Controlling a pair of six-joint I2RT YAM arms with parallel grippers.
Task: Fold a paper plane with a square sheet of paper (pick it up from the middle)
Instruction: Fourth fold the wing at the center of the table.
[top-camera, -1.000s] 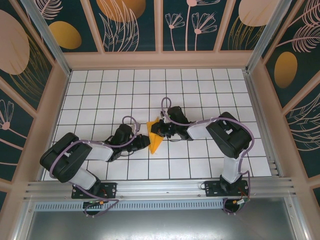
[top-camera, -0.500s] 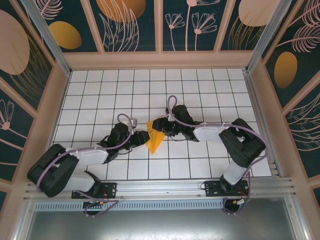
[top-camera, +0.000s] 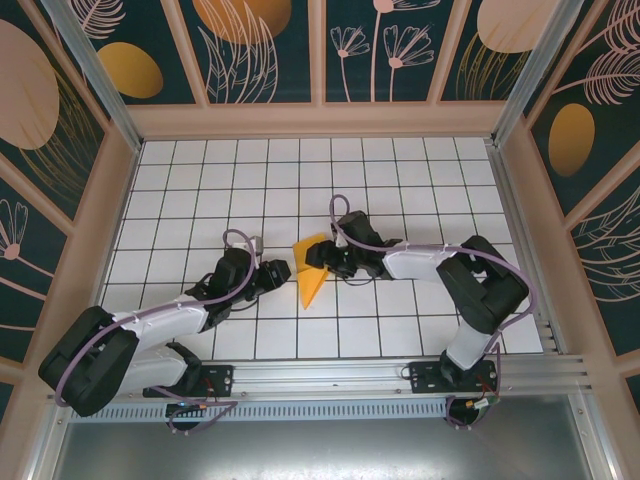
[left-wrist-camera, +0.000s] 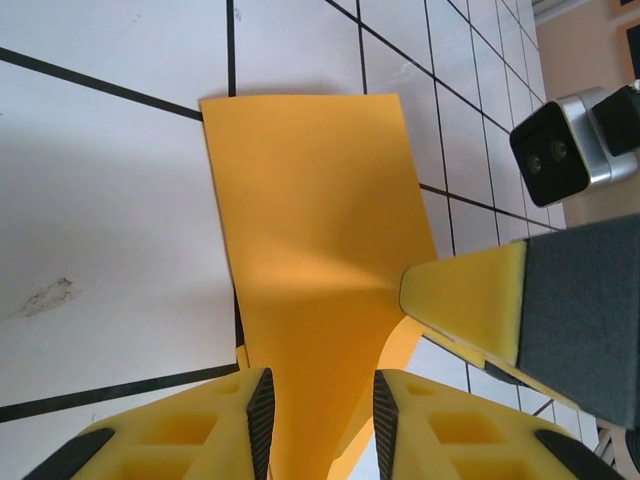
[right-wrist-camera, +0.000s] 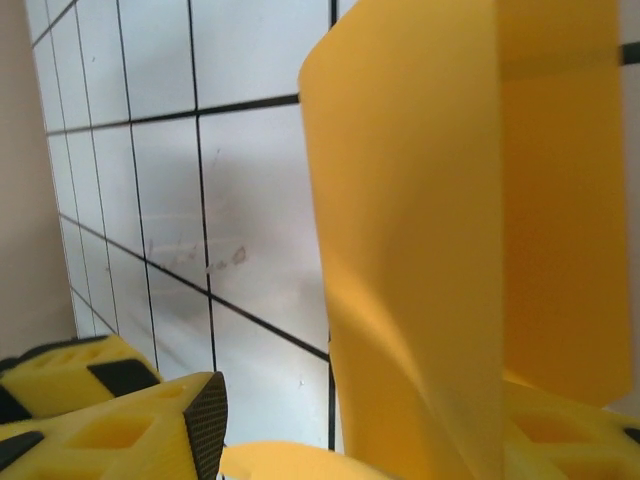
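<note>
Only the right gripper is at the paper at the centre of the top view, with the left one backed off from it, and I take the left one first. My left gripper sits at the bottom edge of its wrist view with its jaws parted by a narrow gap. The paper shows through that gap and lies flat on the table toward the top of the frame. I see no pinch, so I read this gripper as raised clear of the paper, not holding it.

At the right of that view a pad of the right gripper touches the paper's edge. In the right wrist view its fingers sit low in the frame, well apart. The paper stands up between them and leans toward the lower-right one, and nothing is clamped.

I judge that a crease is being formed. To do it well, I would bring the left gripper down as an anchor on the flat layer. I would then sweep the right pad across slowly so the raised part lays over edge to edge. I would press along the fold rather than push, since thin paper will likely skid or buckle.
</note>
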